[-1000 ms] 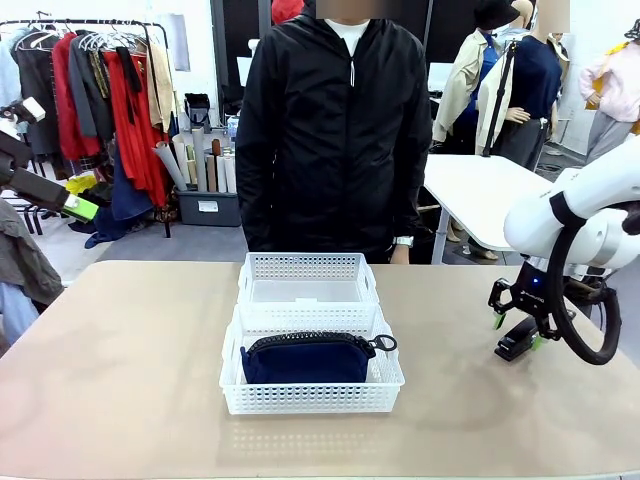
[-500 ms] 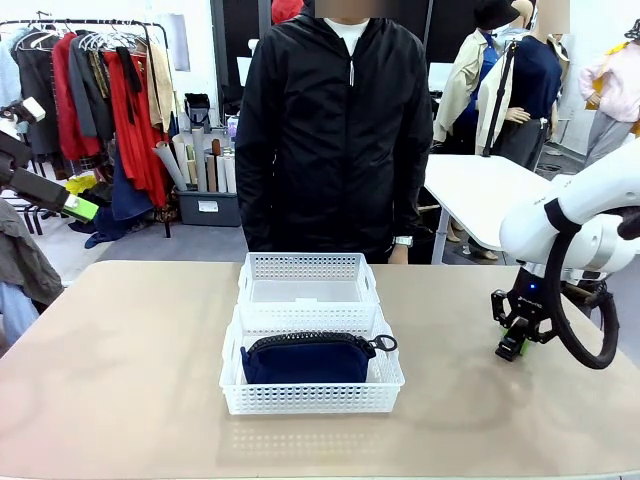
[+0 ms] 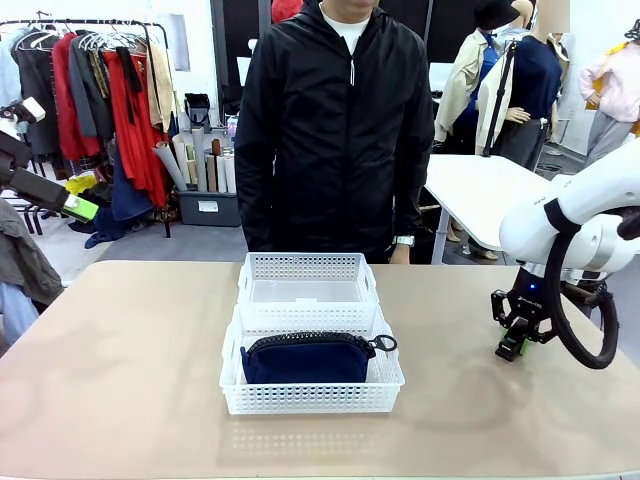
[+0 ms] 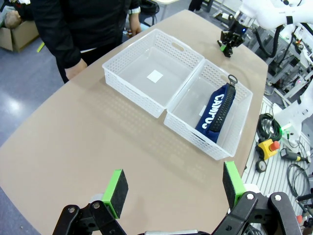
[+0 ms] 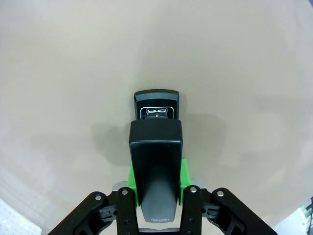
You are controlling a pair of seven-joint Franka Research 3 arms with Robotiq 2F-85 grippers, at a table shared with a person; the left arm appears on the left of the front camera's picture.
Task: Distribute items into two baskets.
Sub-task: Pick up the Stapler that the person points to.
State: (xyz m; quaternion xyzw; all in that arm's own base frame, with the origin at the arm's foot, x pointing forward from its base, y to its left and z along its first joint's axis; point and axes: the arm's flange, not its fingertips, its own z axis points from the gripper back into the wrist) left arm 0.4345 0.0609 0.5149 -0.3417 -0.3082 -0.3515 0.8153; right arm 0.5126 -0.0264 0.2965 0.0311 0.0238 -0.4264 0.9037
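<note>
At the far left, the left claw (image 4: pixel 174 182) is held high above the table (image 3: pixel 130 350). Its green pads (image 4: pixel 116 186) are spread fully apart with nothing between them. Well ahead of this claw, two white baskets are set side by side, long walls touching. The far basket (image 3: pixel 308 268), on the person's side, is seen to hold nothing but a small white label (image 4: pixel 154 76) on its floor. The near basket (image 3: pixel 310 398) is occupied by the navy pouch (image 3: pixel 305 362), which is stood on its long edge, zipper uppermost, with the ring pull turned toward the right claw's side. The person (image 3: pixel 335 120), in a black jacket, is placed behind the far basket, beyond both claws. At the right, well apart from the baskets, the right claw (image 3: pixel 512 346) is lowered to the table surface. Its fingers are closed onto the black stapler (image 5: pixel 155 161), with a green pad pressed against each long side. The stapler's front end is pointed away from the claw. Whether the stapler is resting on the table or lifted just clear of it cannot be told.
</note>
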